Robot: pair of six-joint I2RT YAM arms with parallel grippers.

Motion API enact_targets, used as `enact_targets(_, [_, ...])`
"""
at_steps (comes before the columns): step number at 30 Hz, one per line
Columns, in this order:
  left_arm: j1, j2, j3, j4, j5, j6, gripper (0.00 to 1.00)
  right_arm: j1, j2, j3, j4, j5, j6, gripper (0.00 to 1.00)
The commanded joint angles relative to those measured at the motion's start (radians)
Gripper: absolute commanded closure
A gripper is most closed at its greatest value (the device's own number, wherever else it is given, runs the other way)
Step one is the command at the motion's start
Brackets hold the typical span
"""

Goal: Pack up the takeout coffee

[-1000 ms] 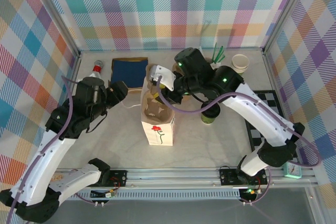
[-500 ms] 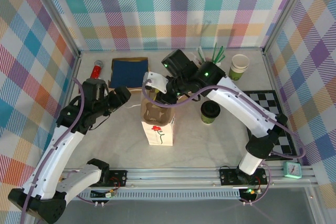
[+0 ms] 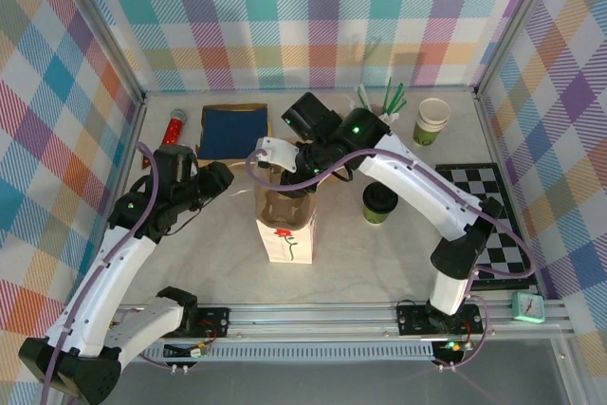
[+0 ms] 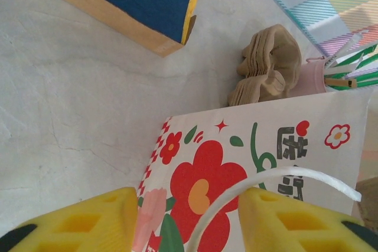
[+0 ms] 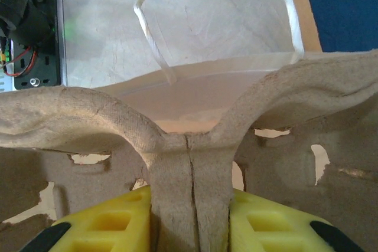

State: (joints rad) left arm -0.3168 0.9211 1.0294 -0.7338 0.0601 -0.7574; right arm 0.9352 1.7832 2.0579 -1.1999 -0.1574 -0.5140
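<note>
The right tool pinches the central rib of a brown pulp cup carrier between its yellow fingers, holding it over the open mouth of a white paper bag printed with a red flower, at the middle of the worktop. The left tool sits at the bag's left side with its fingers spread, the bag's white handle arching through the gap between them and not gripped. The takeout coffee, a green paper cup under a black lid, stands upright on the worktop to the right of the bag, clear of both tools and near a chequered mat. A lidless cup stack stands near the far right corner, and a blue box lies behind the bag.
</note>
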Motion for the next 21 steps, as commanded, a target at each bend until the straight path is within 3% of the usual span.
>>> enact_targets(1, [0.013,-0.009,-0.011,0.023,0.001,0.005,0.57,-0.007,0.016,0.036,-0.039,0.001,-0.033,0.7])
enact_targets(8, [0.013,-0.008,-0.014,0.026,0.001,0.004,0.68,-0.007,0.043,0.044,-0.054,0.027,-0.042,0.7])
enact_targets(21, [0.013,-0.017,-0.01,0.033,0.038,0.013,0.69,-0.007,0.116,0.112,-0.088,0.03,-0.016,0.7])
